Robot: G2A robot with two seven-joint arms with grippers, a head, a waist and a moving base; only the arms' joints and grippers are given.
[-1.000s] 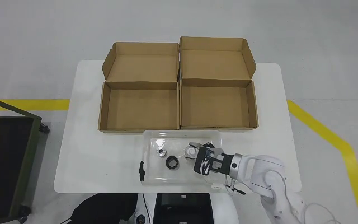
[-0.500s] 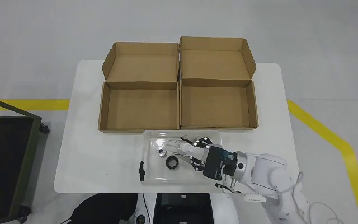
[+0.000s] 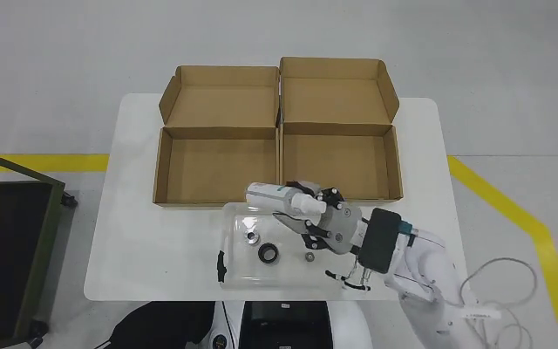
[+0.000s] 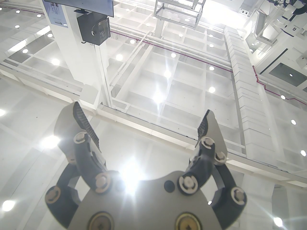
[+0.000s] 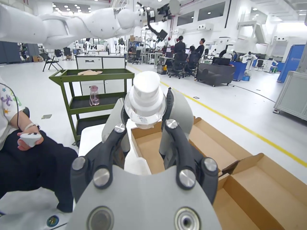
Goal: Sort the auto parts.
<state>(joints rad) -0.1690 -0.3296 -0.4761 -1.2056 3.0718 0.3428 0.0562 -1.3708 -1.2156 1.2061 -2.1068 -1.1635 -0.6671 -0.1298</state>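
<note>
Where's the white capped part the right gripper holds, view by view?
Top view: white capped part in the right gripper, above the clear tray's far edge.
Right wrist view: centre, clamped between the fingers, cap pointing toward the camera.
Left wrist view: looks up at the ceiling past the open left gripper.
Shared landmark: cardboard boxes.

A white capped cylinder (image 3: 275,195), clamped in the right gripper (image 3: 305,212), hangs level over the clear tray's (image 3: 235,270) 12 o'clock rim; a black ring (image 3: 268,254) lies inside.
</note>
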